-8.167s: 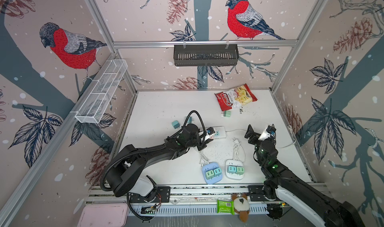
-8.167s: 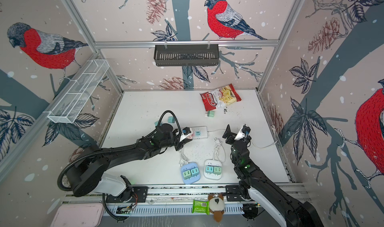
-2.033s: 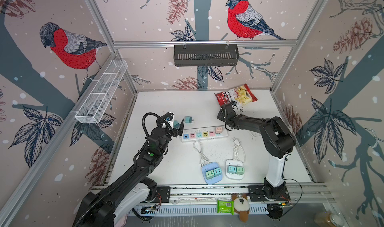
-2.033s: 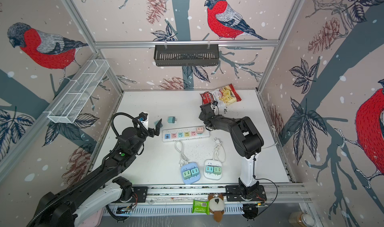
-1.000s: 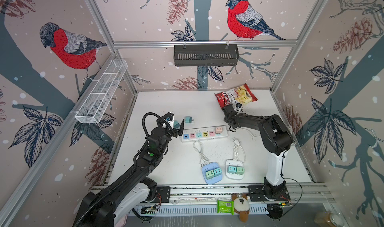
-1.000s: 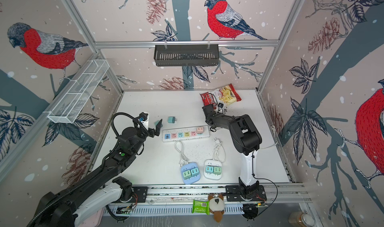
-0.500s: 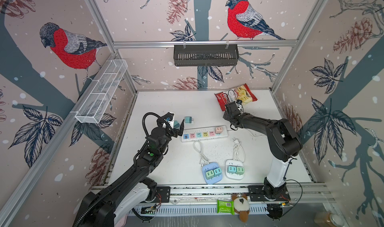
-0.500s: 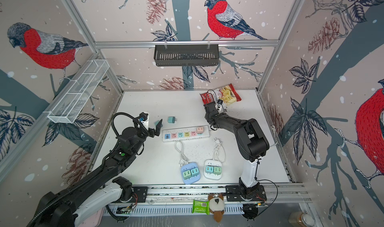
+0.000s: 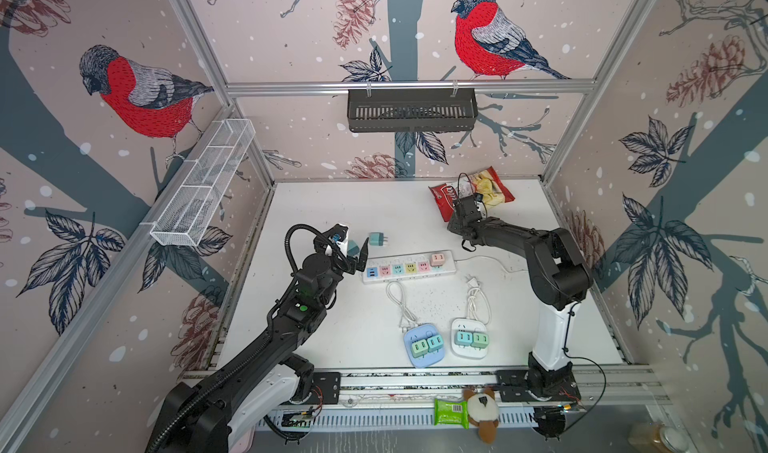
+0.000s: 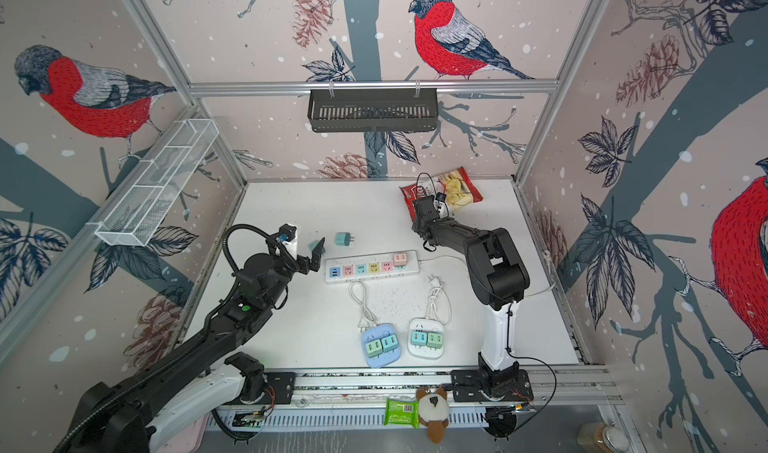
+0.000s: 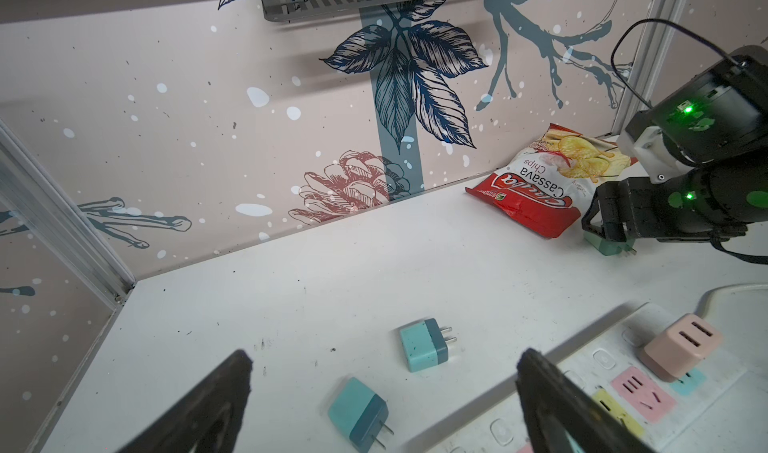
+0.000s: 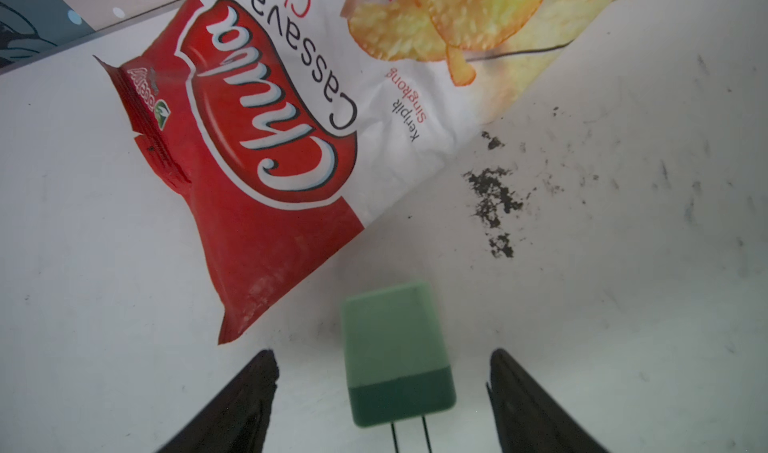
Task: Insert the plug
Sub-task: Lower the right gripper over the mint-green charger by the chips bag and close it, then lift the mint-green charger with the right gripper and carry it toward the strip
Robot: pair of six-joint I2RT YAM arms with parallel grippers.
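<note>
Right pincer [image 12: 382, 353]: we find it spread wide at the far right of the bench [image 9: 332, 206], low over the surface. It has hold of nothing.
Green plug [image 12: 392, 326]: we locate it flat on the bench between the right pincer's fingers, with bare bench showing in the gap on each side. Its two prongs point back toward the pincer. In both top views the pincer hides it.
Chips bag [image 12: 270, 139]: we see it at the far right, with its red corner just beside the green plug.
Left pincer [image 11: 385, 356]: we find it fully spread and empty, raised over the bench just left of the power strip.
Power strip [image 9: 409, 266]: we see it lying across the middle of the bench, with a pink adapter [image 9: 437, 259] seated at its right end.
Teal plugs: we count two loose on the bench, one [image 11: 424, 345] beyond the left pincer and one [image 11: 359, 411] between its fingers in the left wrist view.
</note>
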